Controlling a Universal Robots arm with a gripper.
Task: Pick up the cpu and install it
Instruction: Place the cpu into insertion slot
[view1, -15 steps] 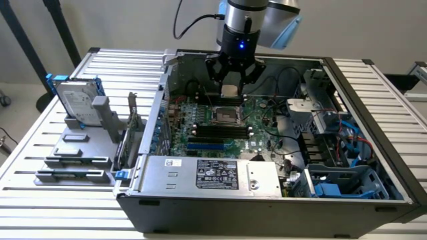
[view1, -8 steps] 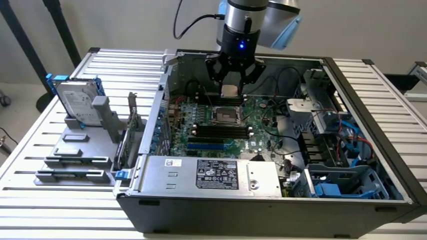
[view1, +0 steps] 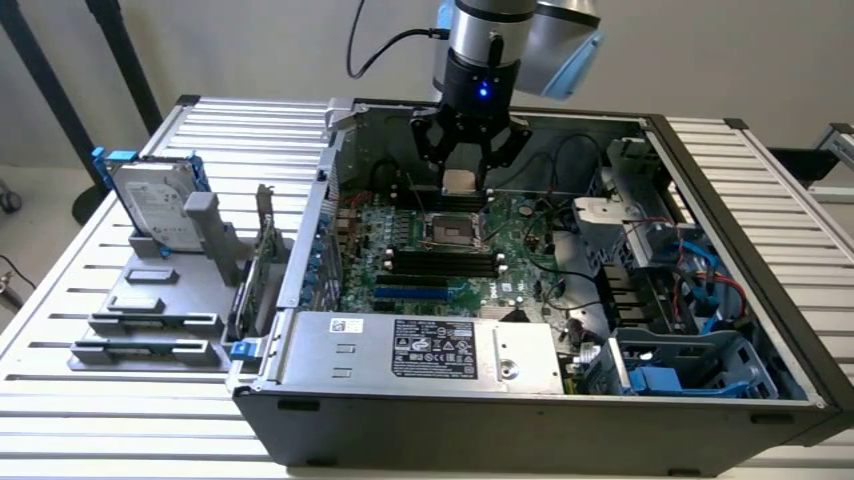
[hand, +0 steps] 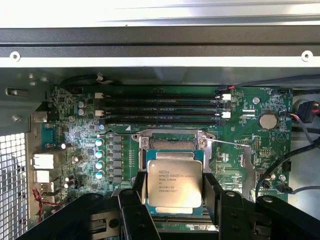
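Nearest us in the exterior view, the silver box with a black label (view1: 424, 348) lies along the near edge of the open computer case (view1: 534, 420), which sits on the slatted table (view1: 134, 430). Past it lies the motherboard (view1: 523, 228), with its open socket (view1: 451, 232) near the board's middle.

Above the socket hangs the hand (view1: 462, 178), its fingers clamped on two opposite edges of the cpu (hand: 174, 186). The chip is held flat, metal top up, and looks clear of the board.

We judge the pick-up done and the install step in hand. Seating calls for the chip to come down level and square to the socket frame.

Room is tight. Memory slots (hand: 162, 107) run along both sides of the socket, and cables (view1: 574, 150) loop toward the case's far wall. Overhead, the case is open.
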